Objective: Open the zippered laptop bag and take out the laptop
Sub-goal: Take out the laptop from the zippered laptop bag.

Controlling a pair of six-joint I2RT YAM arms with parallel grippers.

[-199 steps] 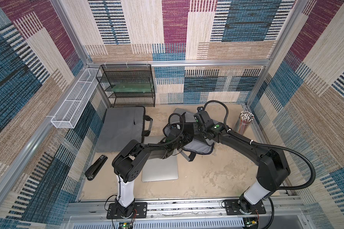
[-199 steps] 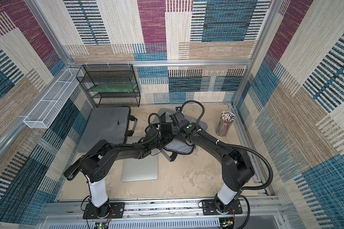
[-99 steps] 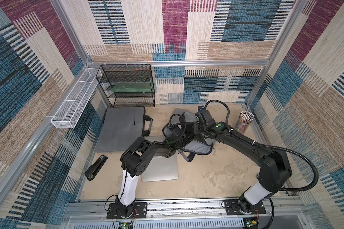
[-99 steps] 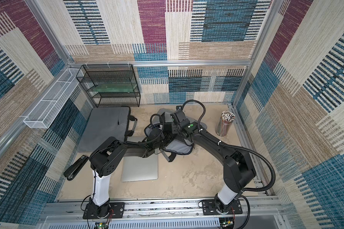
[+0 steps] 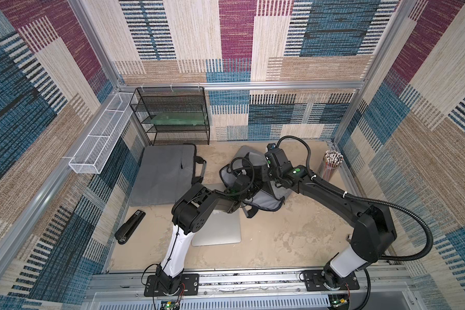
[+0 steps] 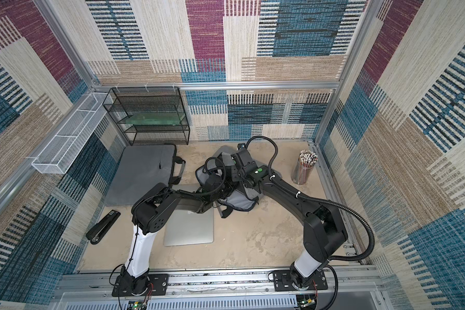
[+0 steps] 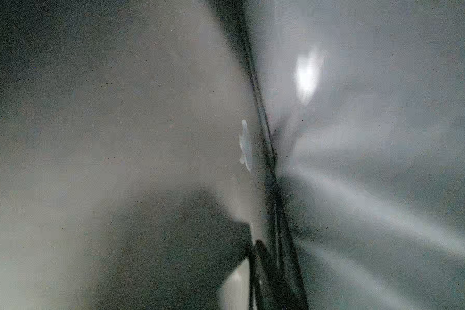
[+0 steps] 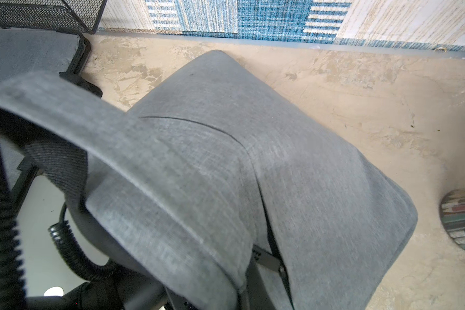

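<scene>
Grey bag flap (image 8: 145, 161): we are pinching it up with the right gripper (image 5: 261, 175), probably admitting the left gripper (image 5: 249, 188), whose grip we cannot tell.

Crumpled grey laptop bag (image 5: 266, 205) lies open; silver laptop (image 5: 220, 228) flat just beside.
</scene>
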